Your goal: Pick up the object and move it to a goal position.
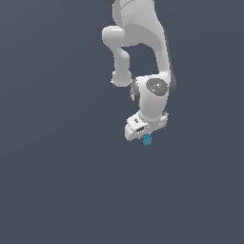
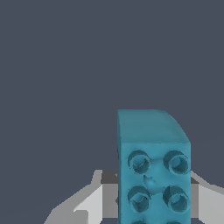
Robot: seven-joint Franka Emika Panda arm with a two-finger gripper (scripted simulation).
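The object is a tiny teal-blue block [image 1: 147, 140] with round studs on one face. In the exterior view it sits just under the white hand of the arm, at my gripper [image 1: 146, 139]. In the wrist view the block [image 2: 153, 166] fills the lower middle, and grey fingers [image 2: 94, 199] stand on both sides of it. My gripper [image 2: 151, 205] is shut on the block and holds it. The fingertips themselves show on both sides of the block.
The white Panda arm [image 1: 143, 57] comes down from the top of the exterior view. A plain dark grey-blue ground [image 1: 57, 167] lies all around, with nothing else on it in view.
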